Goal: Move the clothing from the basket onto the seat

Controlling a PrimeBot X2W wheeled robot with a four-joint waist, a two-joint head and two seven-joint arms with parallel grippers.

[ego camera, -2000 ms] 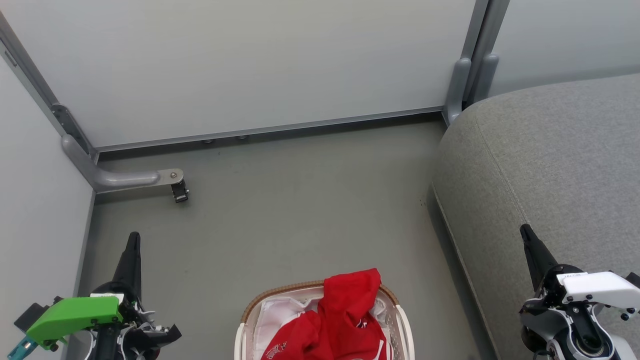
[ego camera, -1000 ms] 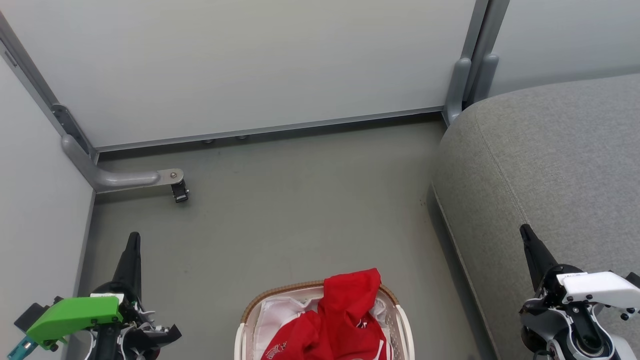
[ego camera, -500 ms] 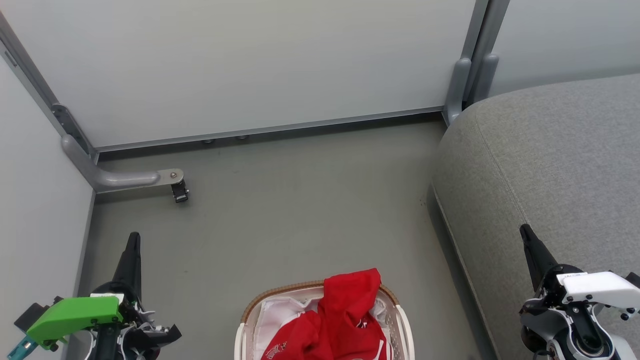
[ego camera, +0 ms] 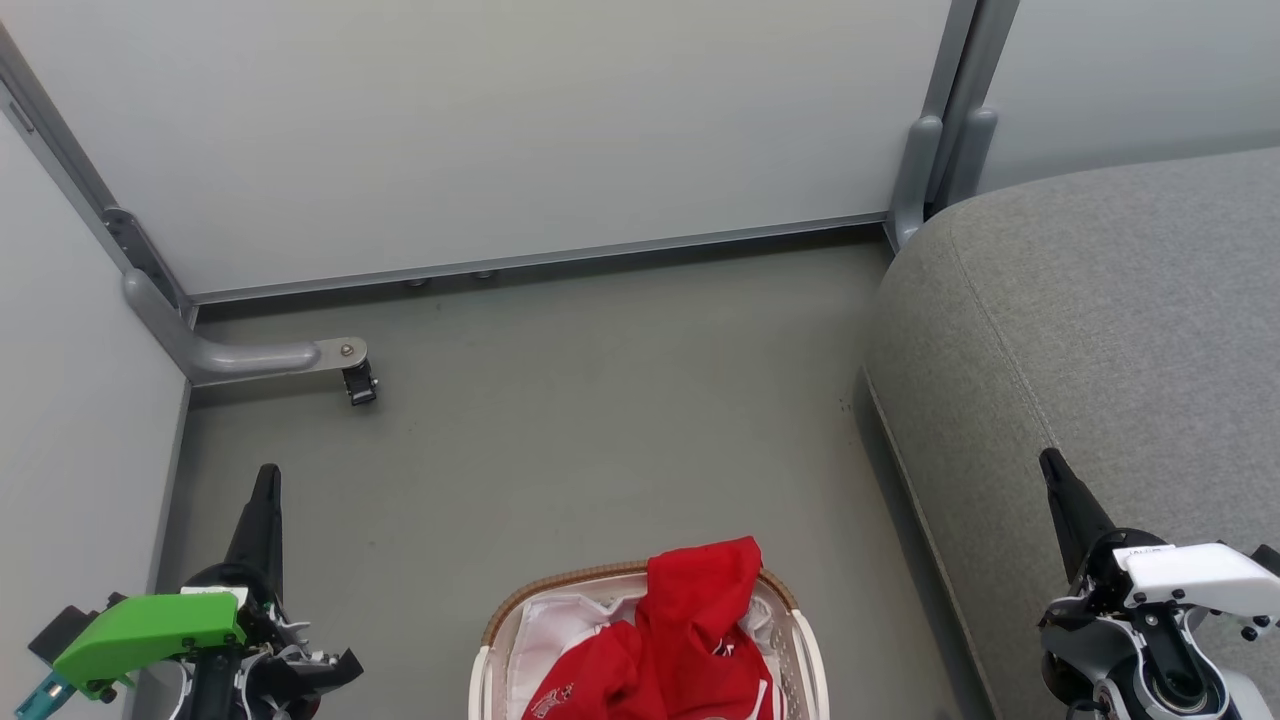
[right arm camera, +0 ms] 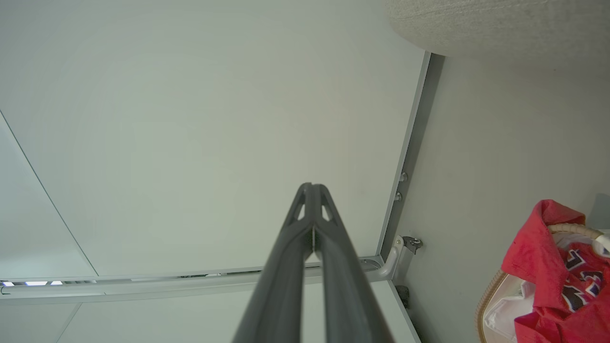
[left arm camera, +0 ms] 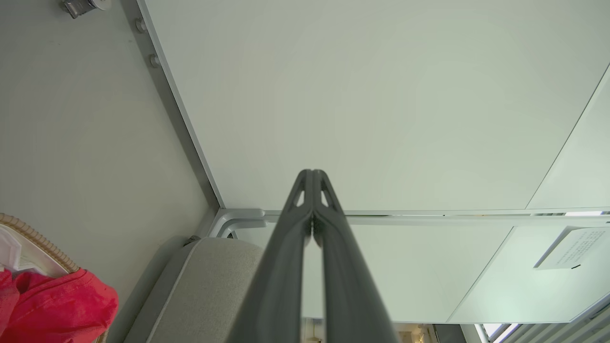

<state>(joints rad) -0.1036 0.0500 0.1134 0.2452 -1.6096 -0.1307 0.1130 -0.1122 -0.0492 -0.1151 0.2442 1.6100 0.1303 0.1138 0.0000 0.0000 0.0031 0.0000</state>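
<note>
The red clothing (ego camera: 680, 640) is heaped in the cream basket (ego camera: 812, 668) at the bottom middle of the head view, one fold draped over the brown rim. The grey seat (ego camera: 1100, 320) fills the right side. My left gripper (ego camera: 266, 478) is shut and empty at the lower left, well left of the basket. My right gripper (ego camera: 1052, 465) is shut and empty at the lower right, over the seat's front edge. In the left wrist view the left gripper (left arm camera: 312, 174) is shut, with the clothing (left arm camera: 52, 305) at lower left. In the right wrist view the right gripper (right arm camera: 312, 186) is shut, with the clothing (right arm camera: 553, 267) at lower right.
White partition panels (ego camera: 480, 130) close off the back and left. A grey metal bracket with a small black caster (ego camera: 358, 383) stands on the floor at the back left. Bare grey floor (ego camera: 600, 420) lies between basket and wall.
</note>
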